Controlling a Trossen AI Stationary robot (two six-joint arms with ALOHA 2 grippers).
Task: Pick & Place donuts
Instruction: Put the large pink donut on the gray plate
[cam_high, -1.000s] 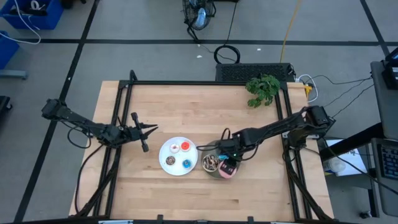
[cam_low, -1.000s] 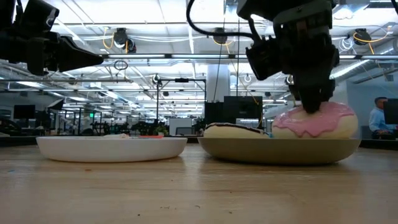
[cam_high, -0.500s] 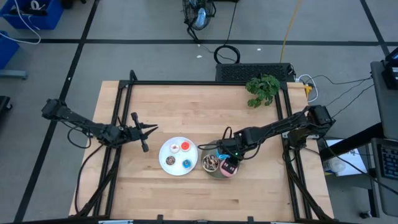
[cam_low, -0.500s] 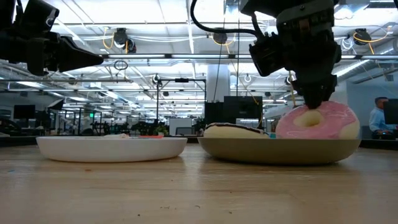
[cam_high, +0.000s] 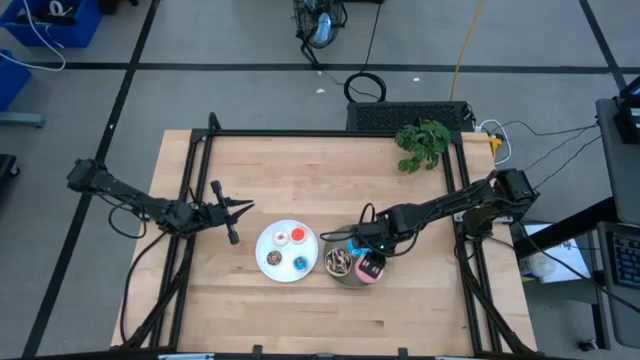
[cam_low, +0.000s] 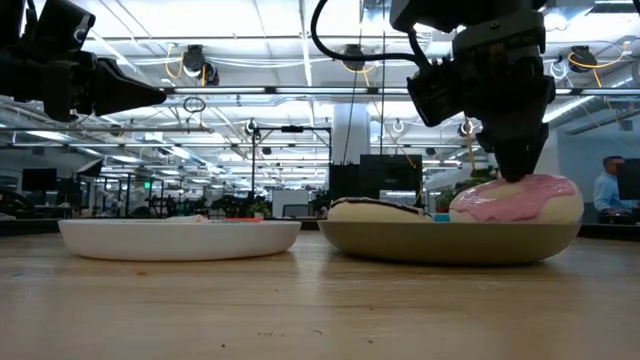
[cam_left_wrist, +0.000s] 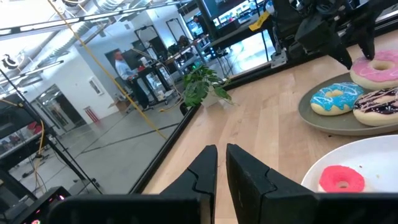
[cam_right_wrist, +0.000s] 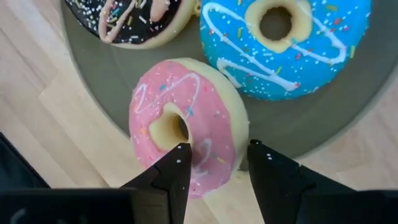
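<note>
Main worry here: the pink donut (cam_right_wrist: 186, 124) sits right at the edge of the grey plate (cam_right_wrist: 311, 118), part of it hanging over the rim toward the wood. If the right gripper (cam_right_wrist: 214, 163) nudges it sideways on the way up, or a fingertip catches in the hole, I'd guess it tips off onto the table (cam_high: 300, 170). The frosting looks soft and domed, so a finger could drag it too.

The right gripper is parted to a narrow-ish gap, one finger at the hole and the other just past the donut's outer edge. It's gripping the pink donut by the ring; from the low view the tips look like they meet the top of the frosting, but I can't tell for sure.

The blue sprinkled (cam_right_wrist: 283, 43) and chocolate (cam_right_wrist: 140, 22) donuts share that plate, the blue one nearly touching the pink. The tiny ones are on the white plate (cam_high: 270, 243) next door. The left gripper (cam_high: 232, 209) waits off beside the white plate, fingers nearly together and empty.
</note>
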